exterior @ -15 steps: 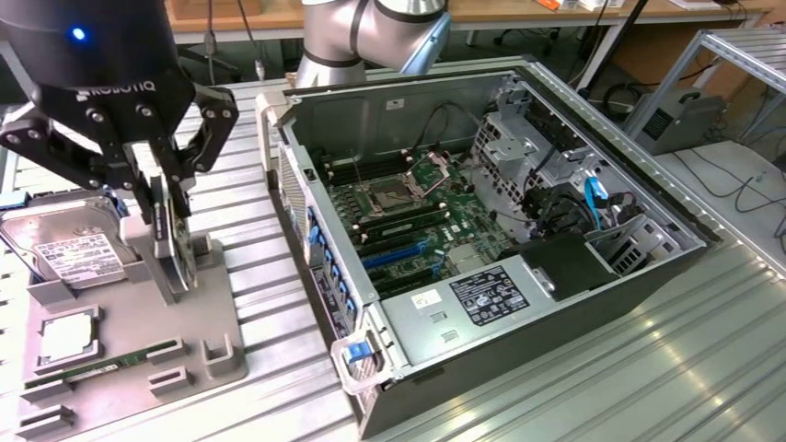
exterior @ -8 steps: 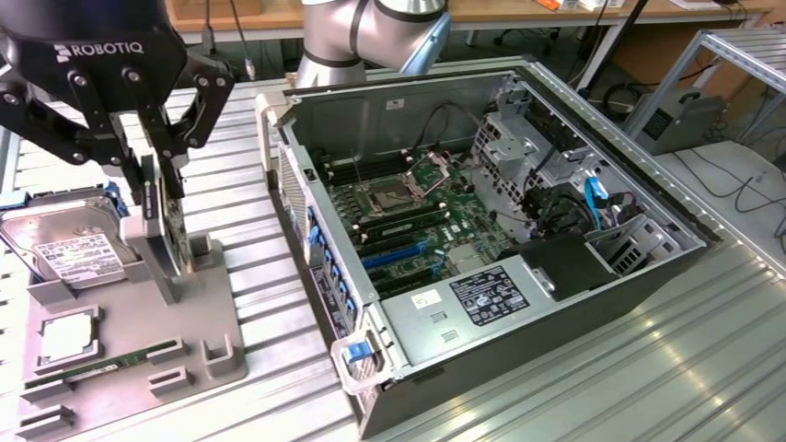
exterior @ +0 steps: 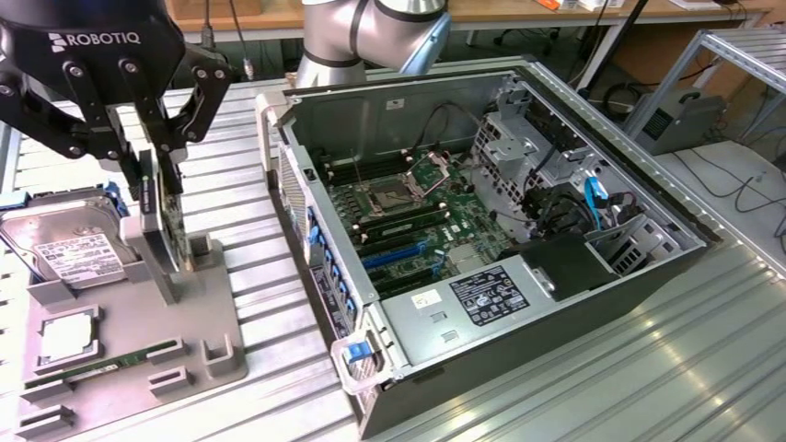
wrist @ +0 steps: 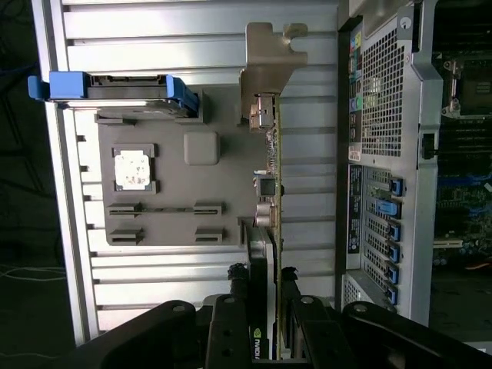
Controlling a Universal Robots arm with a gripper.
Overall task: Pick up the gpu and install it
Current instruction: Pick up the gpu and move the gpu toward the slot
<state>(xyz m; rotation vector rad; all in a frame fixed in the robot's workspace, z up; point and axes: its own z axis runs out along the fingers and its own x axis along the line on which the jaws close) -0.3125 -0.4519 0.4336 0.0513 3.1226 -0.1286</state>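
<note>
Black gripper (exterior: pixel 153 162), white lettering (exterior: pixel 95 39), gpu (wrist: pixel 260 261) black with green logo (wrist: pixel 256 334), silver bracket (wrist: pixel 265 69), grey tray (exterior: pixel 135 322), silver hard drive (exterior: pixel 35 230), white label (exterior: pixel 81 260), blue caddy (wrist: pixel 175 91), green RAM stick (exterior: pixel 105 361), green motherboard (exterior: pixel 461 207), blue slot latches (wrist: pixel 393 231), ribbed silver table (exterior: pixel 614 368).

You're working on a ribbed, silvery metal worktop (exterior: pixel 639 368) that catches soft, even light along its slats. At twelve o'clock in the exterior view a wooden bench (exterior: pixel 516 11) runs across the back. At two o'clock stands an aluminium frame (exterior: pixel 737 55) with a grey box (exterior: pixel 682 115) beneath it, and at three o'clock dark cables (exterior: pixel 745 189) trail over the pale grey floor (exterior: pixel 712 161).
</note>
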